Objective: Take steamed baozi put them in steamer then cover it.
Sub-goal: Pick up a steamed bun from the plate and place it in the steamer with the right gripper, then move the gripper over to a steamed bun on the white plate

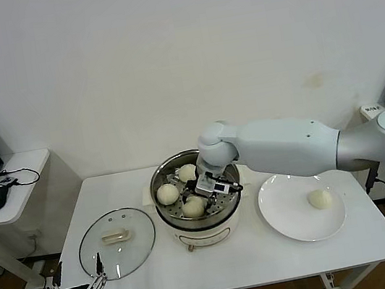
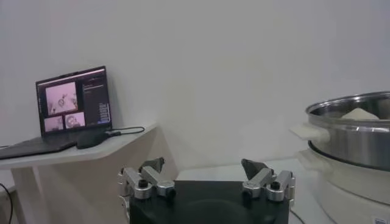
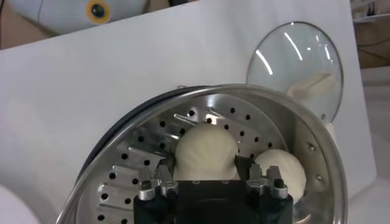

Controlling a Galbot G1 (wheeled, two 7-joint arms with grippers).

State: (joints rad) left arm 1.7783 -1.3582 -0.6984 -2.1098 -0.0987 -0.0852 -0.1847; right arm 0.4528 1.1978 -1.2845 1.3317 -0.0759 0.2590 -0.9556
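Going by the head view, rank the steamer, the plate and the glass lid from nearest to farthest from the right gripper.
1. Steamer: the right gripper is inside it.
2. Plate: to the steamer's right.
3. Glass lid: to the steamer's left, farthest.

Cream-white baozi (image 1: 193, 207) lie on the shiny steamer's (image 1: 159, 175) hole-dotted tray; white plate (image 1: 283, 211) beside.

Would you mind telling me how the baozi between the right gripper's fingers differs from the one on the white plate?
The baozi at the right gripper sits on the perforated tray inside the steamer, beside two other buns; the baozi on the plate lies alone on the flat white plate. The first is flanked by the right gripper; the second is untouched. Both are round, smooth and cream-white.
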